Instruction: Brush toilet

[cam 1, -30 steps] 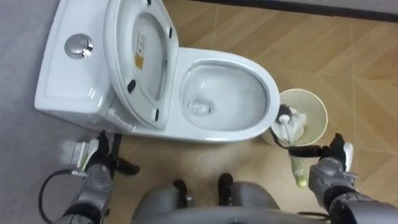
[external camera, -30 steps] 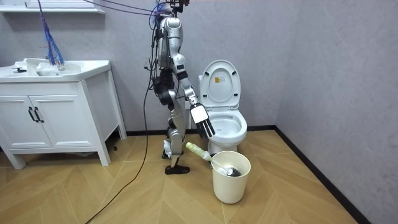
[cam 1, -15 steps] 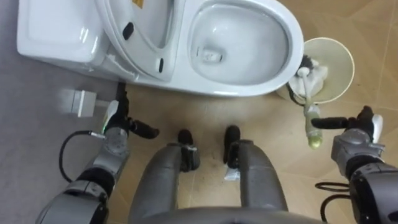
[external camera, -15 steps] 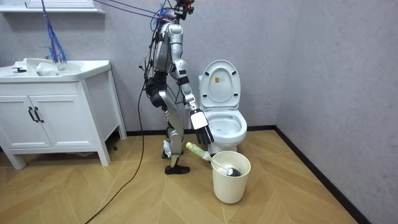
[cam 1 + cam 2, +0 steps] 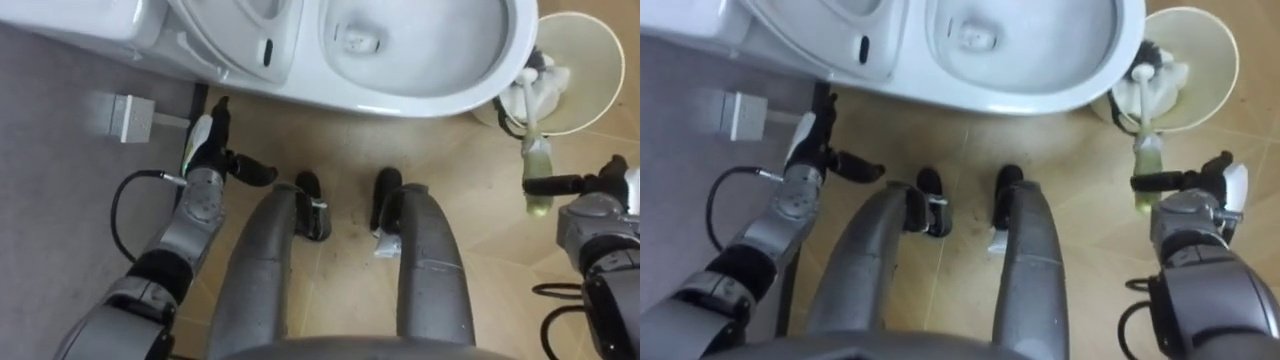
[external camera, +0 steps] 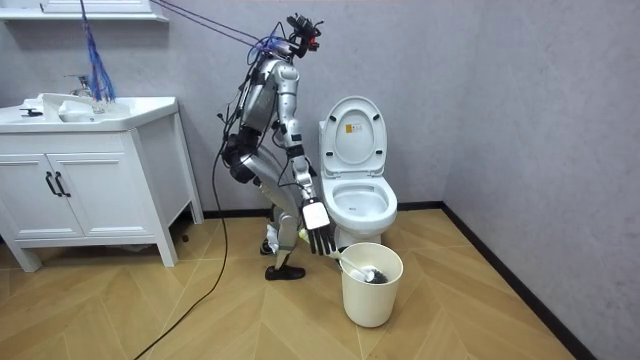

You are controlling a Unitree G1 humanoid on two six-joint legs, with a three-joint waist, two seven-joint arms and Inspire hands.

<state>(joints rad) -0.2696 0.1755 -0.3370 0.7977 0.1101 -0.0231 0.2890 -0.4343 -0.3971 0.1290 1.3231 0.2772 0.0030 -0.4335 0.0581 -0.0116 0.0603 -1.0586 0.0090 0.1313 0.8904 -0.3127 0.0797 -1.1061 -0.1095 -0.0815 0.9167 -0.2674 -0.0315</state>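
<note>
Reach step: right hand (image 5: pixel 592 215), fingers spread, lower right beside brush (image 5: pixel 535 160) in bucket (image 5: pixel 592 60); next must curl round handle.

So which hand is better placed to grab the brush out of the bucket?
Right. The right hand is open beside the green end of the brush, which sticks out of the bucket. The left hand is on the other side, by the toilet base.

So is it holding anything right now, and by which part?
Nothing yet. Its open right hand is beside the green handle end of the brush; the left hand hangs open and empty.
</note>
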